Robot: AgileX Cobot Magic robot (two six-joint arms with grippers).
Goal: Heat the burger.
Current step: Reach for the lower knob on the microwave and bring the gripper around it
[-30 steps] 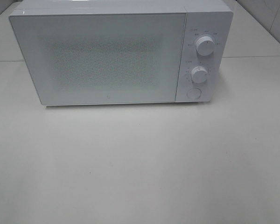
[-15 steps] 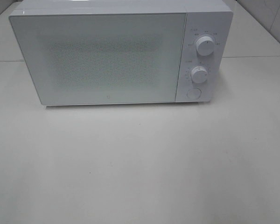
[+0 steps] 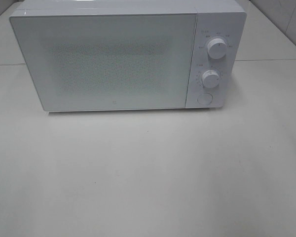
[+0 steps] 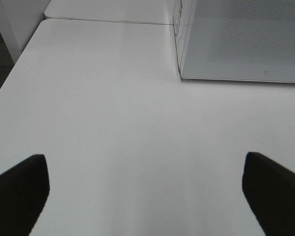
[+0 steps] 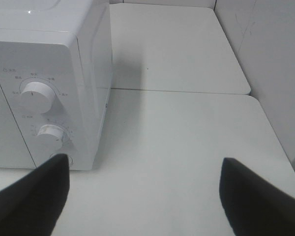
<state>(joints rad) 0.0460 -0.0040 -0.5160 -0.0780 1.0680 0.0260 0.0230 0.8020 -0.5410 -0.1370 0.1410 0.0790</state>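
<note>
A: What is the biggest thing in the high view?

B: A flat white table (image 3: 148, 173). On it, toward twelve o'clock, stands a boxy white microwave oven (image 3: 128, 57), its pale speckled glass door (image 3: 89, 74) shut.

A: And the arms?

B: They show only in the wrist views. The black left gripper (image 4: 143, 169) hangs over bare tabletop, fingers spread wide with nothing between them. The black right gripper (image 5: 145, 164) is likewise spread and holds nothing.

A: What about the controls?

B: They are at three o'clock of the door: a round white upper knob (image 3: 216, 49), a round white lower knob (image 3: 210, 79) at its six o'clock, and below that a small round white button (image 3: 204, 98).

A: The burger?

B: No view shows it, so I cannot tell where it is.
</note>
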